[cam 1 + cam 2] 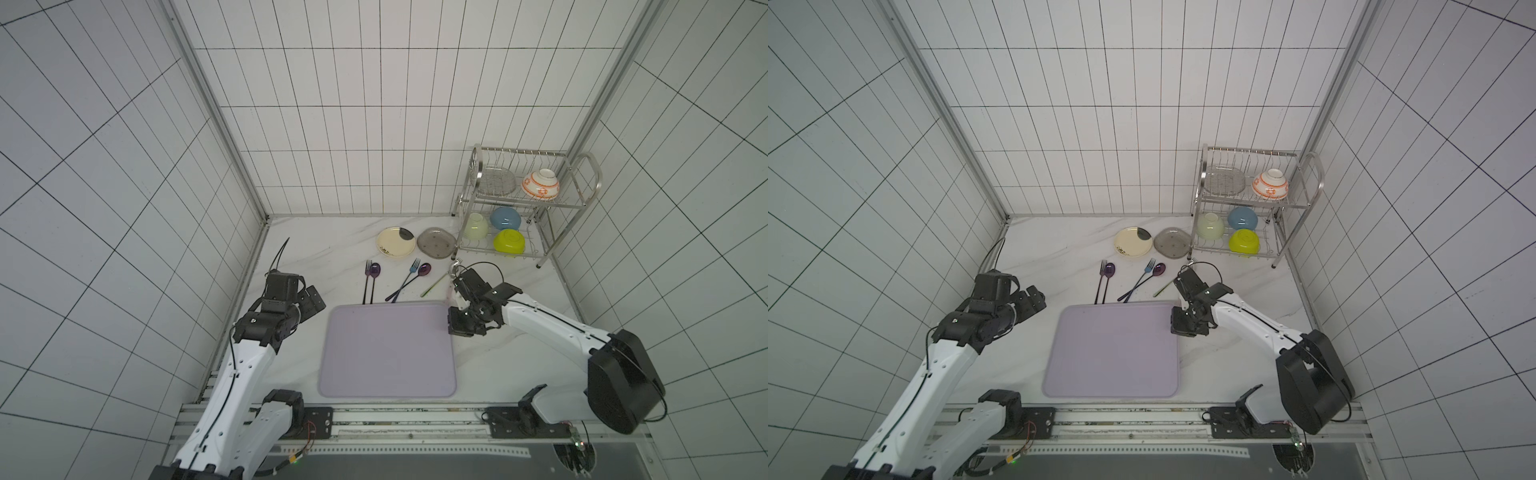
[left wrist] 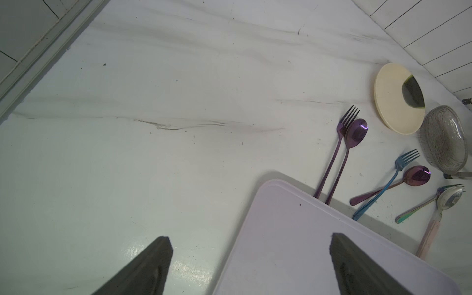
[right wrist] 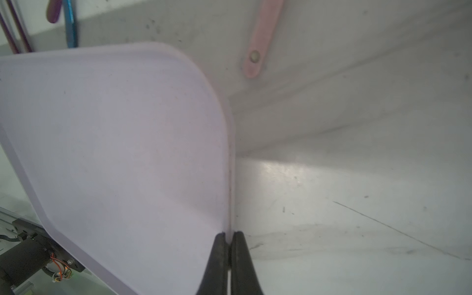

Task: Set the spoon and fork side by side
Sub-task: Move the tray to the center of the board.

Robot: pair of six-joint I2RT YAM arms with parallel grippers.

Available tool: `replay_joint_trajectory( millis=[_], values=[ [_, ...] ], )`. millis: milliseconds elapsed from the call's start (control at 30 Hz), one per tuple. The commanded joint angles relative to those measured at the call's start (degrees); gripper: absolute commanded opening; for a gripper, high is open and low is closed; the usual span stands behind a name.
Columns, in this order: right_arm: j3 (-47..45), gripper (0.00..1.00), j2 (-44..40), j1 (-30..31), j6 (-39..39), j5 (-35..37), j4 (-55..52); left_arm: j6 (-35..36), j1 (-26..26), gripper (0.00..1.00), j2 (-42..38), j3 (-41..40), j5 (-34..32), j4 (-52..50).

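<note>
At the far left corner of the flat lilac rectangular mat (image 1: 386,353), the left gripper (image 1: 313,300) hovers with its fingers spread wide and nothing between them. I think it waits there so that the cutlery is not covered.

Just beyond the mat's far edge lie a slim purple metal fork (image 2: 339,143) and a purple metal spoon (image 2: 356,132). They are parallel and touching, so this pair looks already set. Their handle ends are hidden at the mat's rim.

Further right along the same edge, a blue metal fork (image 2: 398,171) and a second purple spoon (image 2: 417,176) cross each other. Near the mat's far right corner, a rainbow-coloured fork (image 2: 421,207) and a silver spoon with a pink handle (image 2: 449,199) also cross. These two pairs probably need straightening.

On the mat's right edge, the right gripper (image 3: 231,236) is clenched on the rim, perhaps in order to shift or steady the mat.
</note>
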Motion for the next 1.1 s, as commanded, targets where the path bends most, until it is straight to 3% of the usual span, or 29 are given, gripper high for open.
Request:
replay_joint_trajectory(
  millis=[0, 300, 700, 1067],
  values=[
    [-3.0, 0.00, -3.5, -4.5, -5.4, -6.0, 2.2, 1.4, -0.3, 0.98, 0.1, -0.3, 1.6, 2.3],
    [-4.3, 0.00, -0.7, -13.4, -16.0, -7.8, 1.6, 1.9, -0.5, 0.98, 0.2, -1.5, 2.4, 3.8],
    [-2.9, 0.00, 6.2, -15.3, -20.1, -5.9, 2.4, 1.5, -0.7, 0.98, 1.6, -1.9, 1.7, 4.5],
    [-1.3, 0.25, 7.9, -15.2, -18.9, -2.4, 0.9, 1.0, -1.4, 0.98, 3.5, -2.2, 2.8, 6.0]
  ],
)
